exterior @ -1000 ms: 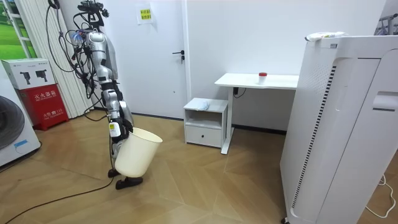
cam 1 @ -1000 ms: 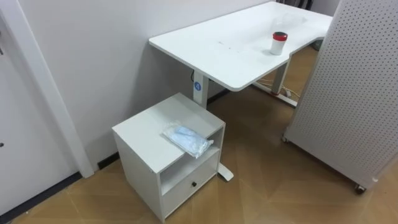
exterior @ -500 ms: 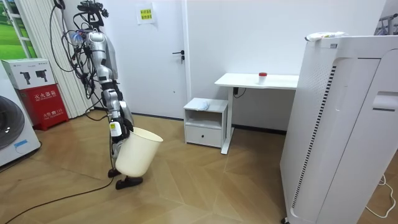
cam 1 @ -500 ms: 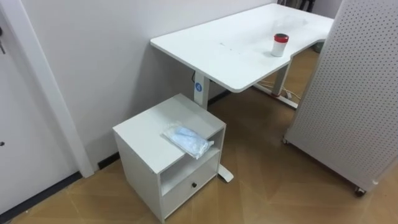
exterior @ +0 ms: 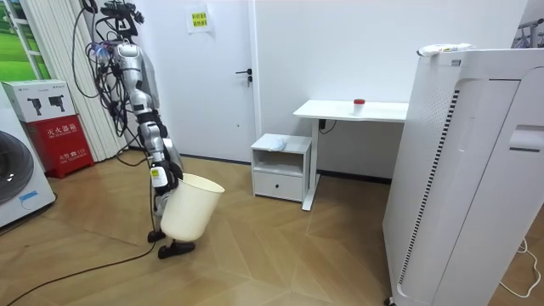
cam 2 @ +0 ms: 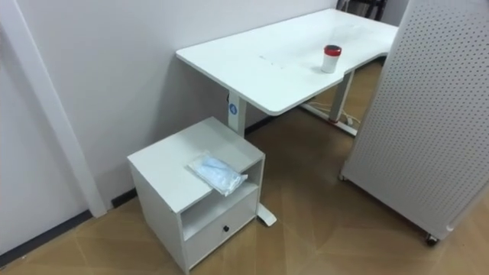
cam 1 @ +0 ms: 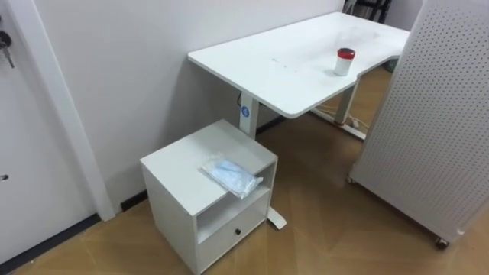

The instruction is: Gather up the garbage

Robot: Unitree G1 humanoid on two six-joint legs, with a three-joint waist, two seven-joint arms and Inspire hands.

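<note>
The view has hardly changed, with the wrapper (cam 1: 229, 175) at the cabinet's (cam 1: 174, 166) front edge, still unreached, and I cannot tell how the fingers of the right hand (exterior: 160, 175) sit on the bin (exterior: 189, 218)

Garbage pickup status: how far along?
Done: nothing visibly collected yet. In hand: the robot carries a white bin, standing short of the cabinet. Left: the plastic packet lying on the cabinet top, possibly the red-capped jar on the desk.
</note>
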